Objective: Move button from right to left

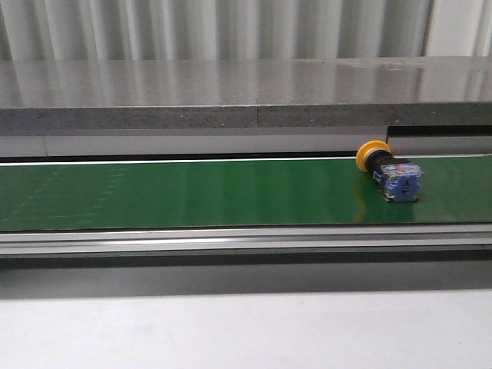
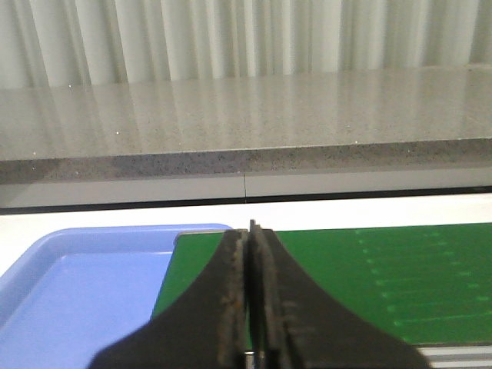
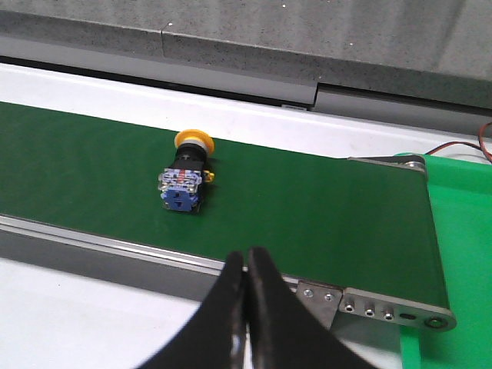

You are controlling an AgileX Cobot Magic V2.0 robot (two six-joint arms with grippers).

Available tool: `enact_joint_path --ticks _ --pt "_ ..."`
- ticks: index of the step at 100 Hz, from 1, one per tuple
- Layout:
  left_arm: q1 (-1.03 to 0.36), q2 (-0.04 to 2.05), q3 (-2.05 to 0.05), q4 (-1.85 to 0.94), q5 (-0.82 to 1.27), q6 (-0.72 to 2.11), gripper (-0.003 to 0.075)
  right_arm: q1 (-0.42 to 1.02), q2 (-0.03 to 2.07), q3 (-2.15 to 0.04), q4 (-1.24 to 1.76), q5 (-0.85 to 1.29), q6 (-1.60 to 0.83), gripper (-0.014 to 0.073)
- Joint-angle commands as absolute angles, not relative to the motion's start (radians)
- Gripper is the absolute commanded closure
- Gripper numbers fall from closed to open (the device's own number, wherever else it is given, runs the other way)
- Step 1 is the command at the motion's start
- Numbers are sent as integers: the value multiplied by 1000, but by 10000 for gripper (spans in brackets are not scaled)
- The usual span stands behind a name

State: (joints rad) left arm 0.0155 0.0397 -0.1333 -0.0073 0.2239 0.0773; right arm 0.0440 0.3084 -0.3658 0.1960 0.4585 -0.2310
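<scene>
The button [image 1: 390, 172] lies on its side on the green belt [image 1: 192, 192] at the right, yellow cap toward the back, blue contact block toward the front. It also shows in the right wrist view [image 3: 185, 178]. My right gripper [image 3: 246, 257] is shut and empty, hanging over the belt's near rail, apart from the button. My left gripper [image 2: 251, 231] is shut and empty over the left end of the belt [image 2: 384, 277]. Neither gripper shows in the front view.
A blue tray [image 2: 69, 284] sits just off the belt's left end. A green bin [image 3: 461, 231] sits beyond the belt's right end roller. A grey stone ledge [image 1: 231, 92] runs behind the belt. A metal rail [image 1: 231, 240] borders the belt's front.
</scene>
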Motion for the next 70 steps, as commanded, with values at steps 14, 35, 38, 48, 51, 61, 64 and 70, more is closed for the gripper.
enact_joint_path --ticks 14,35,38,48,51,61,64,70 --pt "19 228 -297 -15 308 70 740 44 313 -390 204 380 -239 660" --pt "19 398 -391 -15 374 70 565 44 313 -390 204 380 -239 660" --pt "19 416 -400 -15 374 70 496 44 313 -390 204 380 -239 660" --pt "19 461 -420 -15 367 70 260 44 313 -390 204 380 -239 660" --pt "19 468 -420 -15 353 70 209 44 313 -390 204 380 -239 660" --pt "19 481 -418 -15 328 70 176 44 313 -390 204 380 -239 660" --pt "19 481 -413 -15 318 70 176 44 313 -390 204 380 -239 660" --pt "19 483 -413 -23 304 70 176 44 313 -390 204 380 -239 660"
